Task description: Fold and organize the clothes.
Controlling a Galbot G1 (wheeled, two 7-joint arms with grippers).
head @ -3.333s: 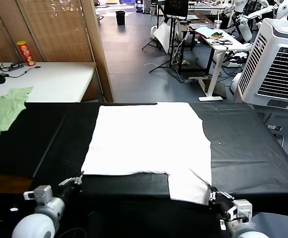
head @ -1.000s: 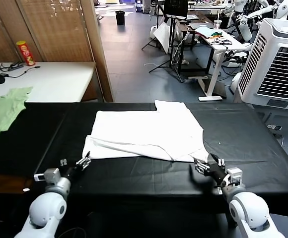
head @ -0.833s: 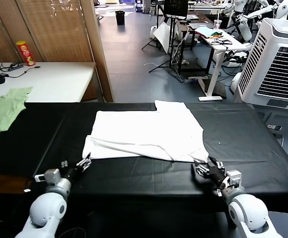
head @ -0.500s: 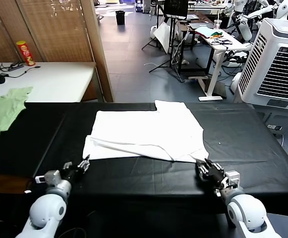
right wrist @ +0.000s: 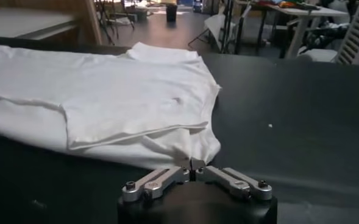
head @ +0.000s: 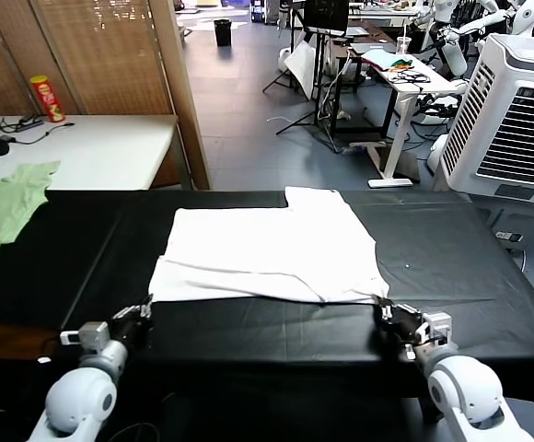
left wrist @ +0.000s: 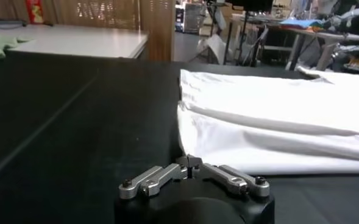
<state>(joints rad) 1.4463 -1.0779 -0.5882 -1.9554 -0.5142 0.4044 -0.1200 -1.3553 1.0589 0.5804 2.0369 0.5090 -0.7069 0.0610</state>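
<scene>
The plain white short-sleeved cotton T-shirt (head: 272, 253) lies partly folded on the black cloth-covered table (head: 451, 267), its lower part doubled up over the body, so that it forms a wide band. The long axis of this band runs left to right across the table. A sleeve sticks out at the far edge, right of centre.

The left gripper (head: 141, 313) is just above the table at the shirt's near left corner. In the left wrist view its fingertips (left wrist: 189, 162) are closed on the cloth. The right gripper (head: 394, 316) holds the near right corner. The right wrist view shows its fingers (right wrist: 191, 165) likewise closed on the crumpled corner.

Each arm is therefore nearest to its own corner, and the shirt lies straight ahead of both, away from the robot's body. A further fold probably requires both corners to be gripped together.

A pale green garment (head: 0, 207) lies at the far left of the table, well apart.
</scene>
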